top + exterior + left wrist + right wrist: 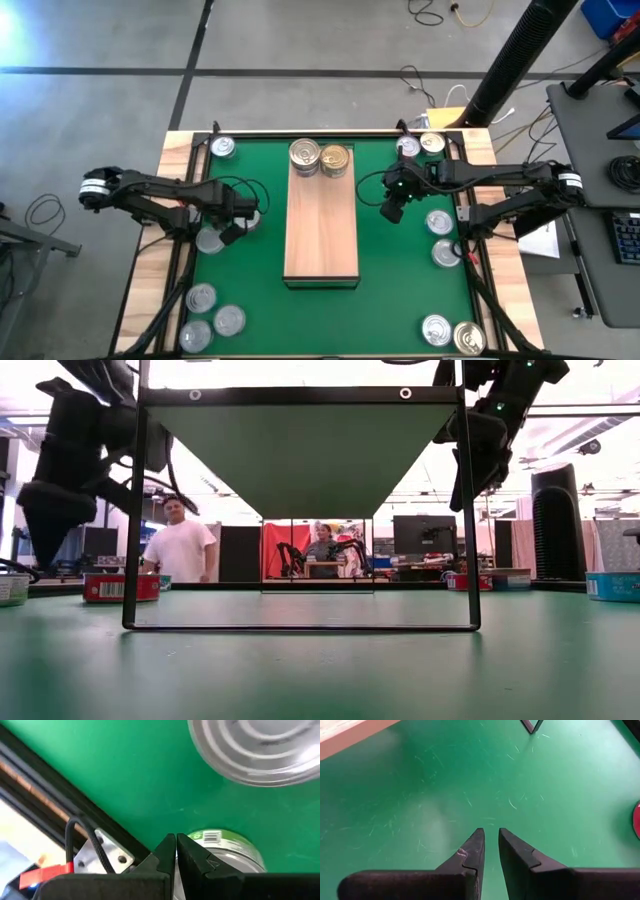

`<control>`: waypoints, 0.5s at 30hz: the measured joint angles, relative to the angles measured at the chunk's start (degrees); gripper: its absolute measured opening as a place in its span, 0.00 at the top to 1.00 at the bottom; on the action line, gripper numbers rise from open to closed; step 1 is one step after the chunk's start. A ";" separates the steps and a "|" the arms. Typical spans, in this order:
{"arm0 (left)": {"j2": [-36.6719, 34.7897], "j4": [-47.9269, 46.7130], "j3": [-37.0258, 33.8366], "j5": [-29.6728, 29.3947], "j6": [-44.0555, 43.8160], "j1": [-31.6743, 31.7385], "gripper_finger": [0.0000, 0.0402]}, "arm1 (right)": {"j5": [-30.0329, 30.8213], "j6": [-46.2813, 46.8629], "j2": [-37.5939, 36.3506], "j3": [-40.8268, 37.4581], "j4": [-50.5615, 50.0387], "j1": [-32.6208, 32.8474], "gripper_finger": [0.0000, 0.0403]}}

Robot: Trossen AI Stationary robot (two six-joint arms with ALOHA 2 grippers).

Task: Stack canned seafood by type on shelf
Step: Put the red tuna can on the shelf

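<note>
The shelf (320, 230) is a light-wood board lying along the middle of the green mat. A silver-topped can (304, 155) and a gold-topped can (335, 160) stand side by side on its far end. My left gripper (232, 232) is shut and hovers left of the shelf between two silver cans (210, 241) (249, 217). In the left wrist view its shut tips (176, 845) sit just before a green-labelled can (227, 851), with another silver lid (260, 750) beyond. My right gripper (392, 210) hangs right of the shelf over bare mat, its fingers (490, 842) a narrow gap apart.
Loose cans stand around the mat: one at the far left (224, 147), three at the near left (201, 297), two at the far right (432, 142), two by the right edge (446, 252), and a silver and a gold one (468, 338) near right. A black frame rims the mat. People stand beyond the table.
</note>
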 joint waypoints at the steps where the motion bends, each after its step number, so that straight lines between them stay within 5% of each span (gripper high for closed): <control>1: 0.86 0.03 -0.13 -0.01 -0.40 0.16 1.00 | 0.00 0.28 0.00 -0.06 0.00 0.06 0.88; 15: 9.15 0.96 -0.56 -0.19 2.46 0.42 1.00 | 0.21 -0.95 0.00 -3.80 0.83 2.01 0.89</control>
